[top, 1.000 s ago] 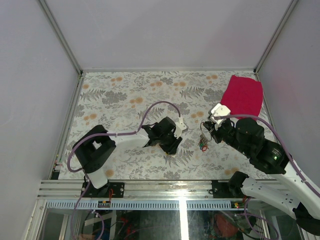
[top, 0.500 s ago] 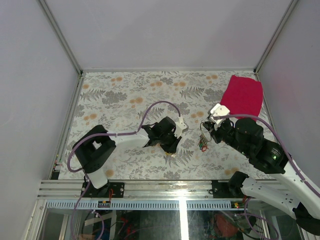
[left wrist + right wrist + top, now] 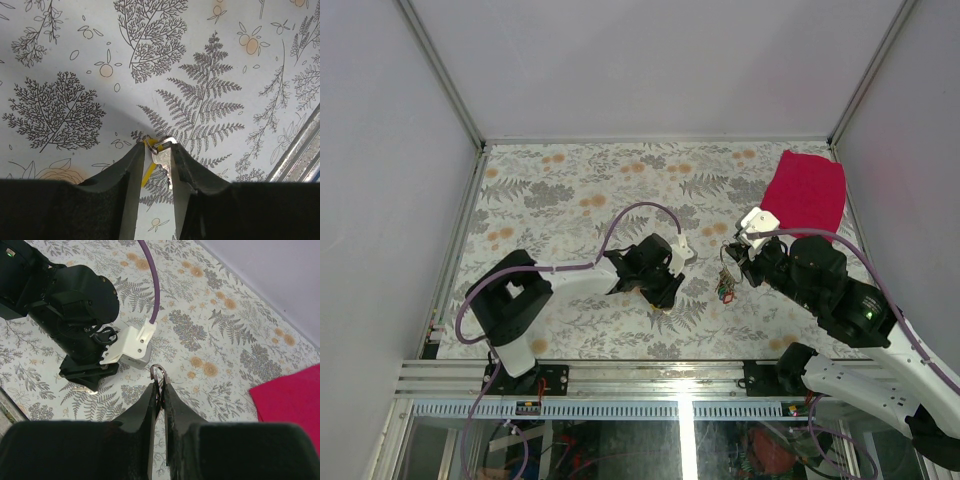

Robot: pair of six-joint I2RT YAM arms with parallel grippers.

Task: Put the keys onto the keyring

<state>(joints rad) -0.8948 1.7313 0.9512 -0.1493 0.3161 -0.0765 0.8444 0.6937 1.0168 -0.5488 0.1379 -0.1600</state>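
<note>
Right pincer [image 3: 159, 387]: dark tapered fingers pinching the thin shiny wire keyring [image 3: 156, 366]. Left pincer [image 3: 158, 148]: straddles the yellow-headed silver key [image 3: 161, 162], grip indeterminable. Fern-printed surface [image 3: 75, 60].

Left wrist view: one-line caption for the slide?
Left gripper straddling a yellow-and-silver key, small silver ring at its tips, over fern-print tablecloth.

- At lower centre, the right gripper [image 3: 159, 391] is pinching the keyring [image 3: 157, 371], its loop poking upward.
- The left arm [image 3: 75, 300] is filling the upper left.
- A red cloth [image 3: 290, 400] is lying at the right edge.
</note>
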